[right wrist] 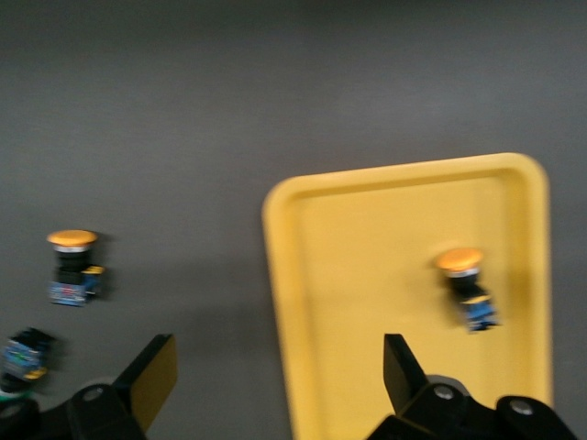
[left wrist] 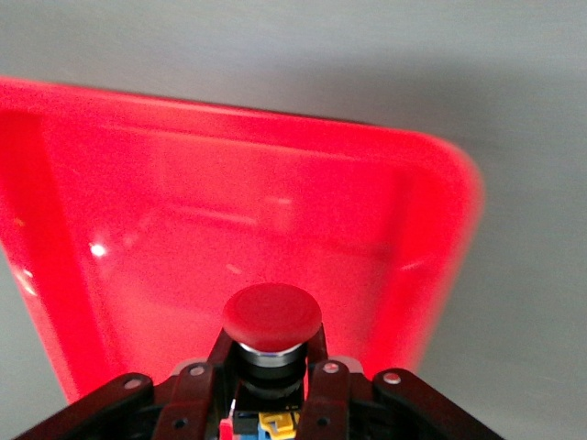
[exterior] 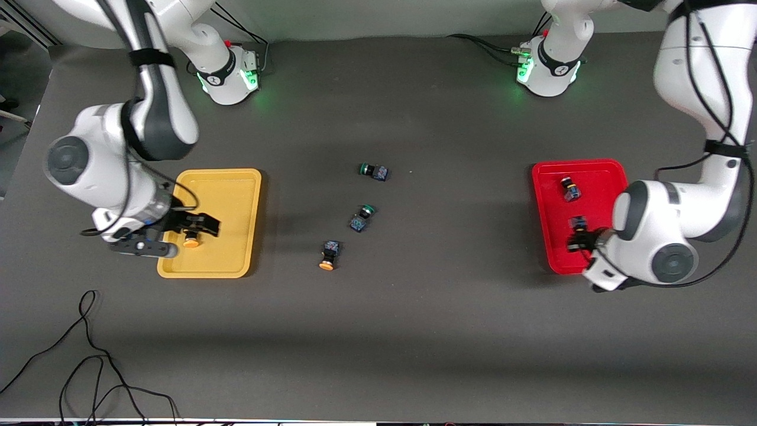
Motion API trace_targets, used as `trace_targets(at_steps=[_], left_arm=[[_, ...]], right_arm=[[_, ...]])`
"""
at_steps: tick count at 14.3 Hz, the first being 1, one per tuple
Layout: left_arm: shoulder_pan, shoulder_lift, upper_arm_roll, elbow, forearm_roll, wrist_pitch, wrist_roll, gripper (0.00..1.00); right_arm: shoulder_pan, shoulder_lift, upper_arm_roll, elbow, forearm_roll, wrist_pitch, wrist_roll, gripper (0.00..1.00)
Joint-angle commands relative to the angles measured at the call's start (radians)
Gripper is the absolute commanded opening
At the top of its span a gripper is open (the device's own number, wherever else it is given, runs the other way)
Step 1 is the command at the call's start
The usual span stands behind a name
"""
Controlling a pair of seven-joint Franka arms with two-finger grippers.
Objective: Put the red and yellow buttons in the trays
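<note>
My left gripper is shut on a red button and holds it just over the red tray, at the part of the tray nearer the front camera. Another red button lies in that red tray. My right gripper stands open and empty above the yellow tray. A yellow button lies on its side in that tray. A second yellow button rests on the table between the trays, nearer the yellow one, seen too in the right wrist view as a yellow-capped switch.
Two green-capped buttons lie on the dark table near the middle, farther from the front camera than the loose yellow one. A black cable loops on the table near the front edge at the right arm's end.
</note>
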Motion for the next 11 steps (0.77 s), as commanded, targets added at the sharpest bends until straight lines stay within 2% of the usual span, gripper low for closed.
trace_targets(at_steps=[1, 2, 4, 5, 7, 9, 11], left_arm=[[0.075, -0.043, -0.011, -0.11, 0.03, 0.104, 0.151, 0.0], [0.095, -0.043, -0.011, -0.138, 0.031, 0.144, 0.175, 0.07], [0.12, -0.044, -0.011, -0.167, 0.031, 0.192, 0.21, 0.84], [0.122, -0.044, -0.011, -0.167, 0.031, 0.191, 0.21, 0.99], [0.119, -0.062, -0.011, -0.167, 0.031, 0.166, 0.206, 0.99], [0.109, -0.099, -0.017, -0.166, 0.03, 0.122, 0.192, 0.99], [0.093, -0.159, -0.022, -0.166, 0.027, 0.082, 0.175, 0.99]], right_arm=[[0.127, 0.123, -0.003, 0.082, 0.042, 0.067, 0.214, 1.0], [0.152, 0.175, 0.005, 0.123, 0.089, 0.072, 0.254, 1.0], [0.158, 0.302, 0.046, 0.22, 0.216, 0.079, 0.252, 1.0], [0.158, 0.353, 0.071, 0.249, 0.25, 0.119, 0.249, 1.0], [0.153, 0.428, 0.123, 0.256, 0.274, 0.231, 0.252, 1.0], [0.141, 0.482, 0.141, 0.253, 0.292, 0.286, 0.25, 1.0], [0.136, 0.563, 0.154, 0.26, 0.39, 0.349, 0.25, 1.0]])
